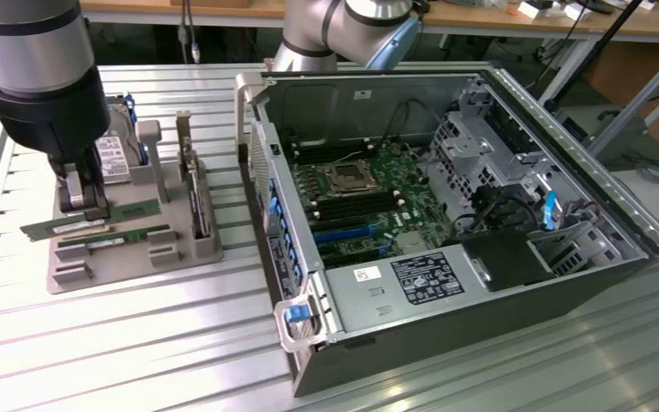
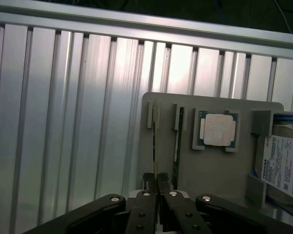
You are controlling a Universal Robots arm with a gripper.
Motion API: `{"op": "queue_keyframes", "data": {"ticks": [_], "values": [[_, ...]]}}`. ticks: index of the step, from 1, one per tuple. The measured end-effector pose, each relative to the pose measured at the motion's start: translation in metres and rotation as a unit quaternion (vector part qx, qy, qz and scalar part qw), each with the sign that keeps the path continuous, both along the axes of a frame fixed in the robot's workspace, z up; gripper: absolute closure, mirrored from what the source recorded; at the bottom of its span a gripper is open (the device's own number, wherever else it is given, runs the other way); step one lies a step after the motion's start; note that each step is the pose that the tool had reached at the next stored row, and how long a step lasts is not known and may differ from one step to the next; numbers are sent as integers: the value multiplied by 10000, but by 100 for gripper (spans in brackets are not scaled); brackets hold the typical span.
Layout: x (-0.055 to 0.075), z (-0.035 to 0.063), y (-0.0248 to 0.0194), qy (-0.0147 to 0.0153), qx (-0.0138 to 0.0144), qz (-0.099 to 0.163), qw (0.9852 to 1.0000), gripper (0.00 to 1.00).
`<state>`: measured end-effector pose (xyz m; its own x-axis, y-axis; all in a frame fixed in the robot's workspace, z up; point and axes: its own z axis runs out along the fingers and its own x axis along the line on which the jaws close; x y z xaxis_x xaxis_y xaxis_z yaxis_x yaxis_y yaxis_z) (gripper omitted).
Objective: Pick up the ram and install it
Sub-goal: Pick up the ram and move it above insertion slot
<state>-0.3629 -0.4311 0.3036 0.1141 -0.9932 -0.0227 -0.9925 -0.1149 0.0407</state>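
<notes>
Near the surface's (image 1: 135, 343) edge on the exterior view's left, the gripper (image 1: 83, 204) is hanging over the gray tray (image 1: 135, 266), its fingers (image 2: 148, 183) pinching the ram (image 2: 155, 136), which is held in the air clear of the slots. Another stick (image 2: 177, 141) is lying just beside it; the case (image 1: 444, 283) is sitting at the exterior view's right.

The ram (image 2: 155, 141) is a long, thin stick, seen edge-on in the wrist view, with a pale upper edge. It is held in the air above a gray holder (image 2: 210, 170) that sits on the ribbed metal counter (image 2: 63, 122). Its middle is pinched between the fingers of the gripper (image 2: 156, 181), and its far end reaches over a small post near the holder's far rim. A second stick (image 2: 177, 141), dark green, stands parallel just beside it, not touching, in a slot.
</notes>
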Motion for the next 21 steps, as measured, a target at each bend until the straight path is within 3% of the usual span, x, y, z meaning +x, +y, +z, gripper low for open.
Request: {"op": "queue_keyframes", "data": {"ticks": [21], "values": [[1, 252, 0, 0, 0, 0, 10000, 87]]}}
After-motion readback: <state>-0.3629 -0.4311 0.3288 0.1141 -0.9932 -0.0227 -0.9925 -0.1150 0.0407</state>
